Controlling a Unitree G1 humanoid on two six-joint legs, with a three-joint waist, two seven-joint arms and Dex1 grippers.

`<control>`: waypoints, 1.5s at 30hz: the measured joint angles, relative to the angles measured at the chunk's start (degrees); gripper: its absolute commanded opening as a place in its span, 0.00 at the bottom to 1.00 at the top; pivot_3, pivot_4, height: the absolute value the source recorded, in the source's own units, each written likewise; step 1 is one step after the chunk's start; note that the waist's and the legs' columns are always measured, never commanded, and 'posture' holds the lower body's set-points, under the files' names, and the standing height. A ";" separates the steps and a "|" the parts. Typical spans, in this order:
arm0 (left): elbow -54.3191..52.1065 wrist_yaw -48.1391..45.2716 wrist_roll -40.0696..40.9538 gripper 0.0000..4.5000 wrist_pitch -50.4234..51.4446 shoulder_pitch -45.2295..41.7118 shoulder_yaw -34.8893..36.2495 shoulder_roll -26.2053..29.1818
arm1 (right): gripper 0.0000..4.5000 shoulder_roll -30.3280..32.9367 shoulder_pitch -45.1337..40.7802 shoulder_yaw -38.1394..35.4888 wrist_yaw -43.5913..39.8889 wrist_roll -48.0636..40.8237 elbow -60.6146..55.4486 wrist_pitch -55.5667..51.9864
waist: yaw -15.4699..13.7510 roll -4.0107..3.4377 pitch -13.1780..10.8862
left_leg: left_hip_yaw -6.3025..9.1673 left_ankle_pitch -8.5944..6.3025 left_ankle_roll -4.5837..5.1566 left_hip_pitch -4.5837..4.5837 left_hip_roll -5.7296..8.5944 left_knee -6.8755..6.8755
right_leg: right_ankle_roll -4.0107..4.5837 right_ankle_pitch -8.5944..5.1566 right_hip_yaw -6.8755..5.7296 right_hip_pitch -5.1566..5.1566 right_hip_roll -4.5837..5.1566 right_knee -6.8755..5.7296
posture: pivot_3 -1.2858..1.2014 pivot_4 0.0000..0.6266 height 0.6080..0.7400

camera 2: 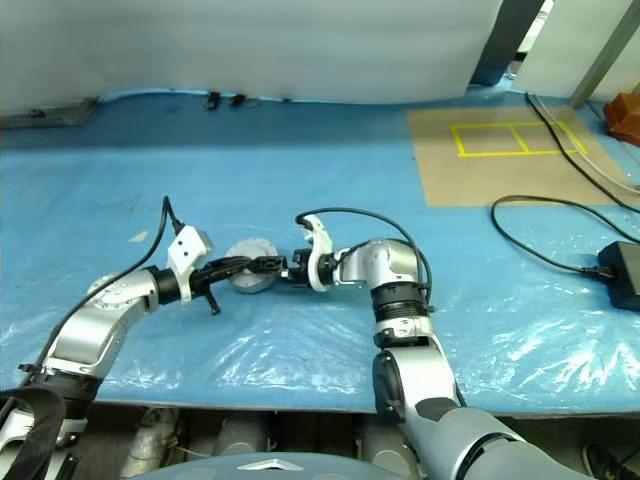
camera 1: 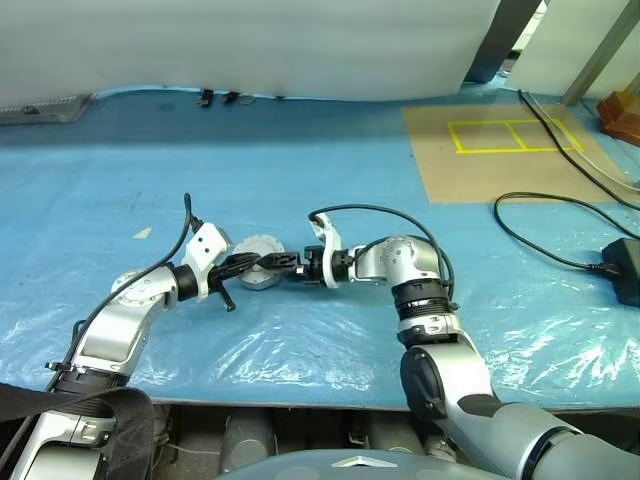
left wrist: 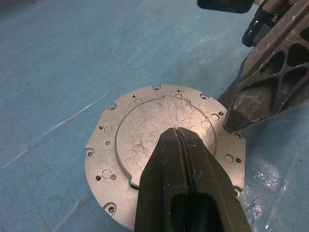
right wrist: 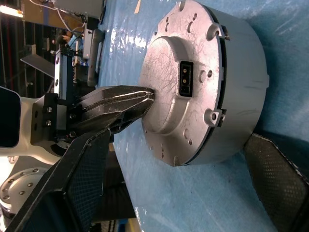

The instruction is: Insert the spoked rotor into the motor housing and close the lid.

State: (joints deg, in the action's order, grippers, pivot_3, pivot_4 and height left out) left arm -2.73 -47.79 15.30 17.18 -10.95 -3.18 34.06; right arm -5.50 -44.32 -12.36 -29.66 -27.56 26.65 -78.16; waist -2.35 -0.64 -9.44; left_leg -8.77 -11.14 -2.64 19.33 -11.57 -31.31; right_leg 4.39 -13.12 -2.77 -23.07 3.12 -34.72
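Silver, scratched metal is filling the space between the two grippers: a short round puck, the motor housing (right wrist: 203, 82), is sitting on the blue plastic sheet (camera 1: 330, 170) with its flat bolted lid (left wrist: 164, 140) already seated on top, so whatever is inside is hidden. The left gripper (left wrist: 181, 133) is pressing its two black fingers, closed tight together and holding nothing, down onto the raised centre of that lid. The right gripper (right wrist: 193, 154) is reaching in from the opposite side with its fingers spread wide, one above the lid's edge and one low beside the housing's wall, with gaps showing and nothing clamped.
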 measured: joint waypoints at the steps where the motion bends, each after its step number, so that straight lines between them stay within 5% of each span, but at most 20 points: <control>1: -0.05 0.04 0.00 0.00 -0.01 0.06 0.07 0.00 | 0.81 -0.08 0.04 -0.60 0.48 -0.08 0.09 -0.32 | 0.01 0.00 0.00 | 0.00 0.00 0.00 0.00 0.00 0.00 | 0.00 0.00 0.00 -0.01 0.00 0.00 | 0.52 0.24 1.00; 8: -0.44 0.12 0.02 0.00 -0.20 0.61 1.04 0.16 | 0.31 -0.23 0.75 -2.47 2.37 -0.81 0.52 -0.91 | -0.04 -0.02 -0.01 | 0.00 0.00 -0.01 0.01 0.02 0.07 | 0.08 0.04 0.00 -0.09 0.00 0.05 | 0.52 0.24 1.00; 20: -0.23 0.58 -0.03 0.00 -0.19 1.27 1.31 0.43 | 0.28 1.47 1.73 4.17 1.17 -1.24 -0.13 4.29 | -0.01 -0.34 0.14 | 0.00 0.02 -0.04 -0.22 0.04 0.18 | -0.31 -0.19 0.02 0.15 0.01 0.03 | 0.52 0.24 1.00; 27: -0.24 0.49 -0.28 0.00 -0.17 1.40 0.70 0.40 | 0.79 0.82 2.16 4.95 2.41 -1.22 0.15 6.04 | 0.00 -0.41 0.20 | 0.00 0.02 -0.04 -0.22 0.06 0.22 | -0.32 -0.20 0.05 0.14 0.01 0.07 | 0.52 0.24 1.00; 31: -0.17 0.51 -0.28 0.00 -0.16 1.18 0.66 0.40 | 0.79 -0.25 1.64 3.82 3.69 -1.47 1.29 7.24 | -0.03 -0.41 0.20 | 0.00 0.02 -0.04 -0.22 0.07 0.24 | -0.32 -0.20 0.05 0.11 0.02 0.09 | 0.52 0.24 1.00; 35: 0.10 0.53 -0.29 0.00 -0.15 1.04 0.64 0.40 | 0.96 -0.50 0.98 3.17 3.84 -2.03 2.29 7.61 | 0.00 -0.41 0.20 | 0.00 0.02 -0.04 -0.23 0.07 0.27 | -0.32 -0.20 0.05 0.12 0.02 0.08 | 0.52 0.24 1.00; 45: -0.15 0.50 -0.31 0.00 -0.16 1.05 0.56 0.40 | 0.96 -0.95 0.65 -0.29 5.26 -4.80 3.77 6.83 | -0.07 -0.41 0.20 | 0.01 0.02 -0.04 -0.22 0.09 0.30 | -0.33 -0.20 0.05 0.06 0.03 0.14 | 0.52 0.24 1.00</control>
State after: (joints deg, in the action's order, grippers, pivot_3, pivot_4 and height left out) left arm -2.88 -47.28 14.99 17.03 -9.90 -2.62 34.46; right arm -6.45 -43.67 -12.65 -24.40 -32.35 30.43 -71.33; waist -2.42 -1.06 -9.24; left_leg -8.77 -11.13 -2.68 19.10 -11.48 -31.01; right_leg 4.06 -13.32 -2.72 -23.02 3.15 -34.58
